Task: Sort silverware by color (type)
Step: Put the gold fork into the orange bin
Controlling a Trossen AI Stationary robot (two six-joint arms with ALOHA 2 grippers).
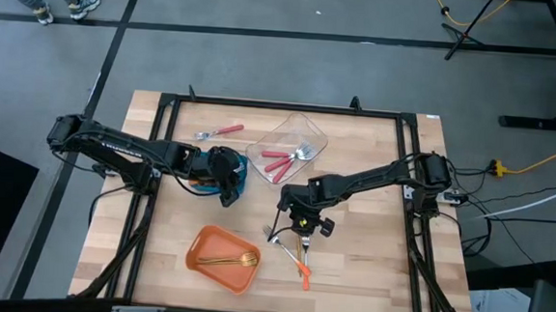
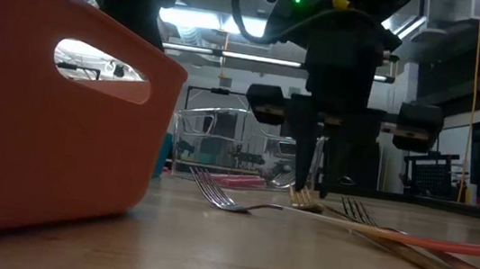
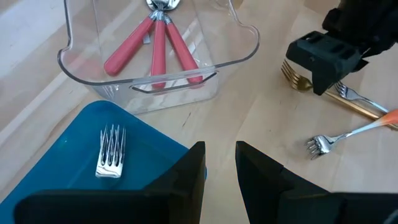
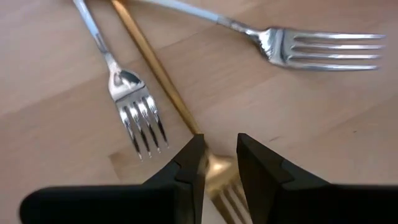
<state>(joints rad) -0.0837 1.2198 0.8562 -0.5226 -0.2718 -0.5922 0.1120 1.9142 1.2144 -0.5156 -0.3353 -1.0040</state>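
Note:
Several forks lie loose on the table: a gold fork point(image 4: 154, 65) and two silver-headed forks point(image 4: 134, 106), point(image 4: 323, 46) with orange handles point(image 2: 454, 246). My right gripper point(image 4: 221, 160) points down over the gold fork, open by a narrow gap, one finger on each side of the fork's neck. My left gripper point(image 3: 219, 163) hangs open above the blue container point(image 3: 68, 162), holding nothing; fork tines point(image 3: 111, 152) lie in that container. Red-handled forks point(image 3: 155, 46) lie in the clear container point(image 1: 310, 131). A gold fork point(image 1: 228, 260) lies in the orange container point(image 1: 198, 251). My right gripper stands from above with its fingers point(image 4: 186, 168) on either side of the gold fork's neck point(image 4: 217, 167), just behind the tines and across the fork. Whether they touch it I cannot tell. The fork lies flat on the table.
One red-handled fork point(image 1: 220, 131) lies alone on the table at the far left of the clear container. The orange container's wall point(image 2: 41, 130) stands close to the loose forks. A dark frame point(image 1: 281, 106) borders the tabletop.

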